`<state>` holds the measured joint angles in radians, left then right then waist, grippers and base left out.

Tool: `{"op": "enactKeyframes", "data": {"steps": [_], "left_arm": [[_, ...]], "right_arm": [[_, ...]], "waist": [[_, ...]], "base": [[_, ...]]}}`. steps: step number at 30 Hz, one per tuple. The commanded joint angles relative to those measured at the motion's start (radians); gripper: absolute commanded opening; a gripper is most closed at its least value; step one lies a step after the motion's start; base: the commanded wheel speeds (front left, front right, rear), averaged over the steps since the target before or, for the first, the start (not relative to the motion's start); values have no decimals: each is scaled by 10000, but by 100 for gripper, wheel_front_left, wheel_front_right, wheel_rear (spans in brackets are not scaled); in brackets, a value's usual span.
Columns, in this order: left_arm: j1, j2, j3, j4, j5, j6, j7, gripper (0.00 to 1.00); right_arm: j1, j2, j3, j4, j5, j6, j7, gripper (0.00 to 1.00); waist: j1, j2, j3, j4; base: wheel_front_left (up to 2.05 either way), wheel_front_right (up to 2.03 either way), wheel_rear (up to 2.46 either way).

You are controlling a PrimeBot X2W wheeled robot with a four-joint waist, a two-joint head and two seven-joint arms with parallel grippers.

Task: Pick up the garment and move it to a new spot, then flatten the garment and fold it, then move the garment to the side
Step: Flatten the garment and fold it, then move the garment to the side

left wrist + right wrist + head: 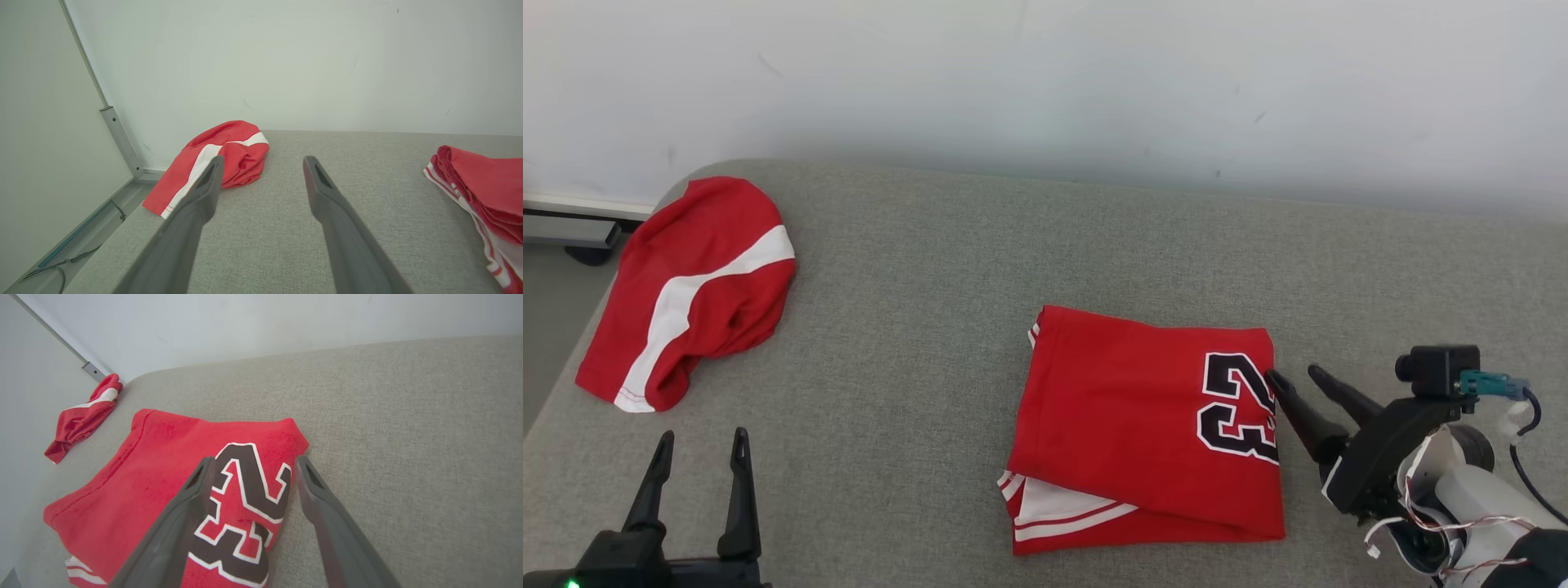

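The garment (1143, 416) is a red jersey with a black and white "23", lying folded into a rectangle on the grey padded surface (915, 269), white-striped hem showing at its near edge. My right gripper (1292, 373) stands open at the garment's right edge, low over the cloth, holding nothing. In the right wrist view its fingers straddle the number on the garment (163, 465), right gripper (254, 459) open. My left gripper (703, 435) is open and empty at the lower left, well away from the garment (486, 179); the left gripper (263, 160) hovers over bare surface.
A second red piece of clothing with a white stripe (694, 286) lies crumpled at the far left corner, also seen as the red heap (220, 151) and the small heap (81, 416). A white wall (1045, 82) backs the surface. The left edge drops to the floor (547, 327).
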<state>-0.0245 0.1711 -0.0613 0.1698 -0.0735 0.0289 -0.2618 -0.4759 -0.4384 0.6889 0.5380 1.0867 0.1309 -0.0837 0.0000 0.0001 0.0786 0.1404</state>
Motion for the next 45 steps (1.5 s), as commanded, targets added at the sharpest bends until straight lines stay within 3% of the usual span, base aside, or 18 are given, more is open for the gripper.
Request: {"op": "enactKeyframes", "data": {"steps": [1, 14, 27, 28, 29, 30, 31, 45], "left_arm": [[64, 54, 17, -31, 93, 5, -45, 100], [-79, -31, -89, 8, 153, -96, -45, 100], [-102, -149, -87, 100, 115, -155, -45, 100], [-107, -162, -86, 103, 117, -156, -45, 100], [-113, -174, -85, 103, 121, -154, -45, 100], [-117, -178, -79, 102, 124, -154, -45, 100], [-123, -173, -68, 99, 124, -156, -45, 100], [-147, -202, 52, 110, 135, -154, -45, 100]], "right_arm": [[174, 43, -109, 171, -104, -6, 193, 100], [-368, 917, -379, 1515, -507, -6, 1989, 100], [-888, 1775, -648, 2902, 59, -6, 3537, 100], [-906, 1768, -627, 2947, 82, -6, 3618, 96], [-925, 1770, -610, 2968, 102, -6, 3654, 71], [-955, 1792, -605, 2907, 151, -6, 3635, 8], [-979, 1787, -614, 2862, 180, -6, 3605, 0], [-1463, 930, -519, 2691, 327, -6, 3632, 0]], "waist": [[0, -1, -16, -36], [0, -1, 25, 1], [0, -1, 35, 325], [0, -1, 41, 333], [0, -1, 48, 338], [0, -1, 56, 340], [0, -1, 68, 339], [0, -1, 125, 52]], "base": [[0, 0, 0], [0, 0, 0], [0, 0, 0], [0, 0, 0], [0, 0, 0], [0, 0, 0], [0, 0, 0], [0, 0, 0]]}}
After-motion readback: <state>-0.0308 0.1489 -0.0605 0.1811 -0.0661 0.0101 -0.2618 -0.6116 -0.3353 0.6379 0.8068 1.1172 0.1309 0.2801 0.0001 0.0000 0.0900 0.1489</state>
